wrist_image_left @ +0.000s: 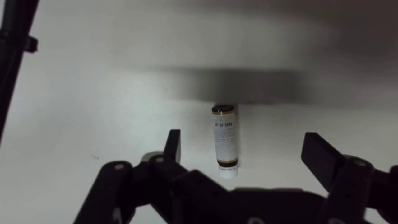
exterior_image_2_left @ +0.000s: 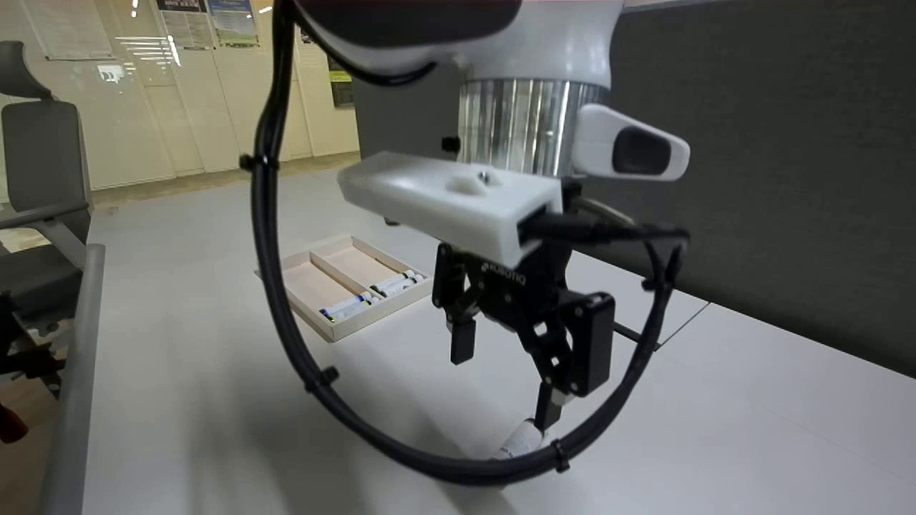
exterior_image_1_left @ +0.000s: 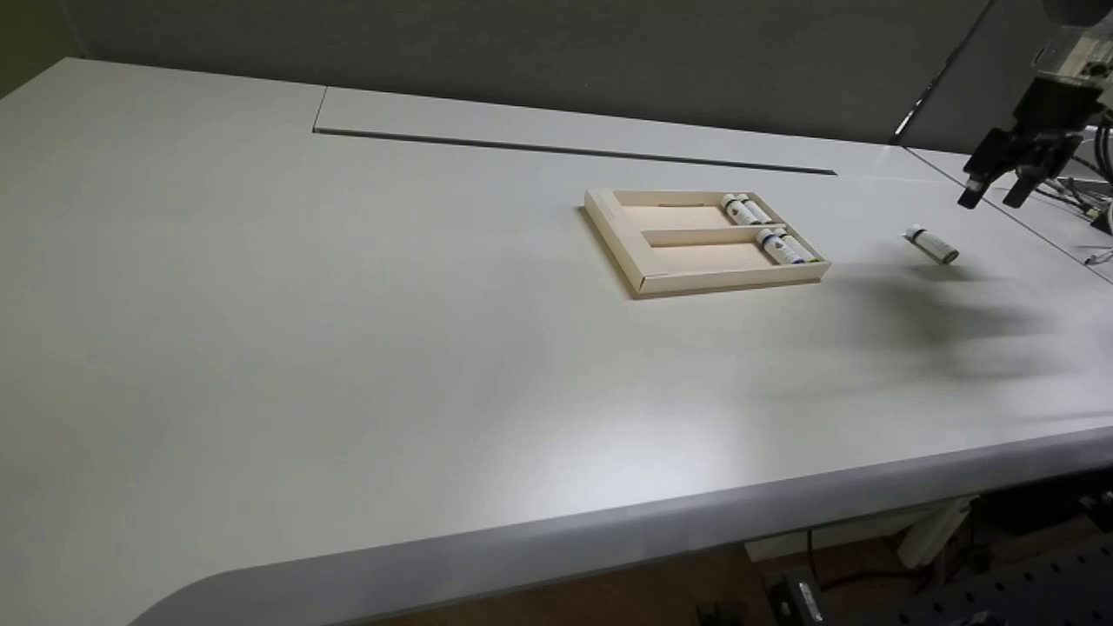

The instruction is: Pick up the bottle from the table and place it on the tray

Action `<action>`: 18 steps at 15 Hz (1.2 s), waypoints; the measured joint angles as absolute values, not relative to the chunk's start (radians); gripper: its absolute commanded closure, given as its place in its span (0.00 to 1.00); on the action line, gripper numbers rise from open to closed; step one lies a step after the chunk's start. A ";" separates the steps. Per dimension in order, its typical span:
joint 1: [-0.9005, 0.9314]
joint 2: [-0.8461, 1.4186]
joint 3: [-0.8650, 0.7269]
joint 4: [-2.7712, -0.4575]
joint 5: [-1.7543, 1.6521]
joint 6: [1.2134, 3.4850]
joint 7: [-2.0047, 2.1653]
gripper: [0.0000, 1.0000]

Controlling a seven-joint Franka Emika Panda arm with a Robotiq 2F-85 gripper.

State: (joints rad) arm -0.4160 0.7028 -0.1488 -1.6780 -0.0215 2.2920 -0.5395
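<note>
The bottle lies on its side on the white table. It shows at the right in an exterior view (exterior_image_1_left: 932, 244), and partly behind a black cable in an exterior view (exterior_image_2_left: 520, 441). In the wrist view the bottle (wrist_image_left: 225, 137) has a pale label, a dark base and a white cap. My gripper (wrist_image_left: 245, 149) is open and empty above the table, with the bottle between its fingers in that view, closer to the left finger. The gripper shows in both exterior views (exterior_image_1_left: 993, 198) (exterior_image_2_left: 505, 383). The pale wooden tray (exterior_image_1_left: 735, 282) also shows beyond the gripper (exterior_image_2_left: 383, 310).
The tray has two compartments, each with small bottles (exterior_image_1_left: 780, 248) at one end. A dark slot (exterior_image_1_left: 574, 150) runs along the table's back, before a grey partition (exterior_image_1_left: 522, 52). A black cable (exterior_image_2_left: 343, 422) loops below the wrist. Cables (exterior_image_1_left: 1074, 196) lie at the far right.
</note>
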 measured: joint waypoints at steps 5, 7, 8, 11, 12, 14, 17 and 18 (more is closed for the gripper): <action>-0.434 0.821 -0.139 -1.596 -0.022 2.299 -0.565 0.25; -0.439 0.847 -0.134 -1.571 -0.022 2.299 -0.569 0.32; -0.441 0.857 -0.132 -1.560 -0.022 2.299 -0.570 0.40; -0.446 0.877 -0.125 -1.536 -0.022 2.299 -0.572 0.62; -0.446 0.882 -0.124 -1.529 -0.022 2.299 -0.572 0.68; -0.446 0.889 -0.121 -1.519 -0.022 2.299 -0.573 0.81; -0.447 0.892 -0.118 -1.516 -0.021 2.299 -0.573 0.98; -0.448 0.892 -0.117 -1.513 -0.021 2.295 -0.573 0.96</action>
